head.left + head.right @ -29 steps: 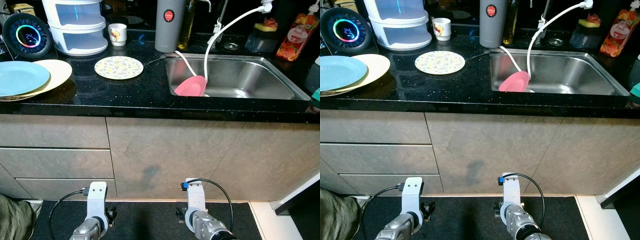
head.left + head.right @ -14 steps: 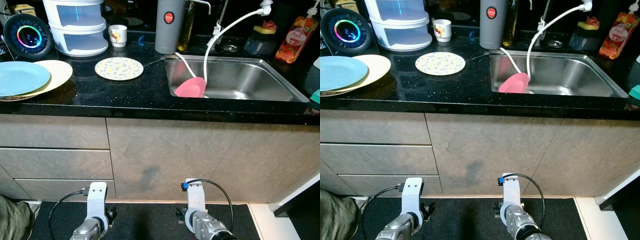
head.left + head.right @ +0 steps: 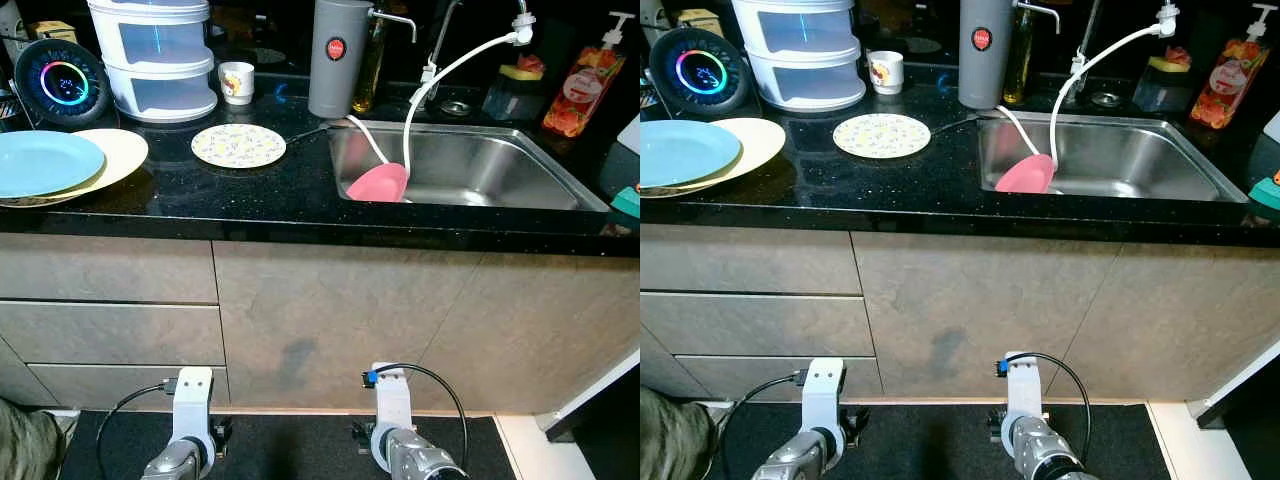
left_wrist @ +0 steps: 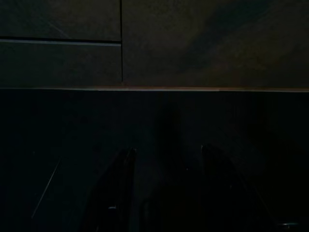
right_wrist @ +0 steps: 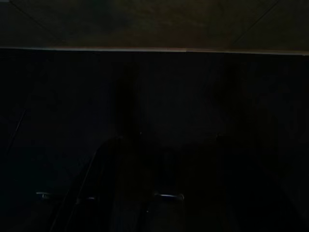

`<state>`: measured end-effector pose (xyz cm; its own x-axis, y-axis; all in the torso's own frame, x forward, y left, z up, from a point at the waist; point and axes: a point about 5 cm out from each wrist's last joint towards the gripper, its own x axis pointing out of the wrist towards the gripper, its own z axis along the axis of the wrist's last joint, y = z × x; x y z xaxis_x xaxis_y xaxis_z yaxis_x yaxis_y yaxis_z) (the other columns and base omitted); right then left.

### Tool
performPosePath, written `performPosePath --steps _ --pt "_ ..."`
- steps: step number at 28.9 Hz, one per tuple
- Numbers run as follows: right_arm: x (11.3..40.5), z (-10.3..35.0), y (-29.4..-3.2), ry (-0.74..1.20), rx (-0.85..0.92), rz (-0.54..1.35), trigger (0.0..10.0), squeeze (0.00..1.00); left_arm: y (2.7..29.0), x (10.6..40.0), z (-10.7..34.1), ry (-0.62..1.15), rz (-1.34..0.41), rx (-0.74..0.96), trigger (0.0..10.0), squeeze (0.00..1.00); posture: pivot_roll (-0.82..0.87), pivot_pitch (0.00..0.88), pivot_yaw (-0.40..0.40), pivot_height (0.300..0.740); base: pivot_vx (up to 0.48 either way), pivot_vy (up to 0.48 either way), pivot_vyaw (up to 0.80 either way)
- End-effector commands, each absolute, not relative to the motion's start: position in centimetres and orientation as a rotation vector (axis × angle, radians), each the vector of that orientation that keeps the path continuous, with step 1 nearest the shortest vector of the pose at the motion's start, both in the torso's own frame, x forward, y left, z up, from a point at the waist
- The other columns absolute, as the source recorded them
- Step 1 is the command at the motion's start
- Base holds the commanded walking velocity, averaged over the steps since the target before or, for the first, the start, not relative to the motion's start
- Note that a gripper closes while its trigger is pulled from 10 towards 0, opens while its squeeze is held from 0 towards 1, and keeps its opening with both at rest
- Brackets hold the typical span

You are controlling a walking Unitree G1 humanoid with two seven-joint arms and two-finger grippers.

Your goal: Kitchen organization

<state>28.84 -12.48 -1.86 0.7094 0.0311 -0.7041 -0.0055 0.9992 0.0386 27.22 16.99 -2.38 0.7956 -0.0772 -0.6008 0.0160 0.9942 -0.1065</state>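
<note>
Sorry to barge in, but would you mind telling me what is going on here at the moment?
The robot stands facing a black kitchen counter and handles nothing yet. Its left arm and right arm hang idle by the lower cabinets. On the counter a blue plate lies on a cream plate, with a floral plate beside them. A pink ladle leans in the steel sink. A small mug and a grey flask stand at the back.
</note>
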Motion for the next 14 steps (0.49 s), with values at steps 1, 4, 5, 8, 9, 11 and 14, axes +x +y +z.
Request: performPosePath --steps 1,4,5,8,9,11,14 --pt "28.15 -2.50 -12.76 0.816 0.029 0.013 10.0 0.00 16.76 26.29 -3.23 0.684 -0.046 -0.105 10.0 0.00 0.02 0.065 -0.055 0.740 0.000 0.000 0.00" --pt "28.10 -2.55 -12.76 0.816 0.027 0.013 10.0 0.00 16.75 26.23 -3.27 0.685 -0.050 -0.100 10.0 0.00 0.02 0.053 -0.052 0.740 0.000 0.000 0.00" --pt "28.09 -2.56 -12.76 0.816 0.027 0.013 10.0 0.00 16.75 26.22 -3.28 0.685 -0.052 -0.098 10.0 0.00 0.02 0.053 -0.052 0.740 0.000 0.000 0.00" --pt "28.08 -2.57 -12.77 0.816 0.026 0.012 10.0 0.00 16.74 26.21 -3.29 0.686 -0.054 -0.096 10.0 0.00 0.02 0.053 -0.052 0.740 0.000 0.000 0.00" --pt "28.07 -2.57 -12.76 0.816 0.025 0.012 10.0 0.00 16.74 26.21 -3.30 0.686 -0.054 -0.096 10.0 0.00 0.02 0.053 -0.052 0.740 0.000 0.000 0.00" --pt "28.05 -2.59 -12.76 0.816 0.024 0.013 10.0 0.00 16.73 26.17 -3.32 0.686 -0.053 -0.097 10.0 0.00 0.02 0.046 -0.056 0.740 0.000 0.000 0.00" --pt "28.02 -2.61 -12.74 0.817 0.020 0.016 10.0 0.00 16.73 26.13 -3.36 0.687 -0.052 -0.096 10.0 0.00 0.02 0.046 -0.056 0.740 0.000 0.000 0.00"
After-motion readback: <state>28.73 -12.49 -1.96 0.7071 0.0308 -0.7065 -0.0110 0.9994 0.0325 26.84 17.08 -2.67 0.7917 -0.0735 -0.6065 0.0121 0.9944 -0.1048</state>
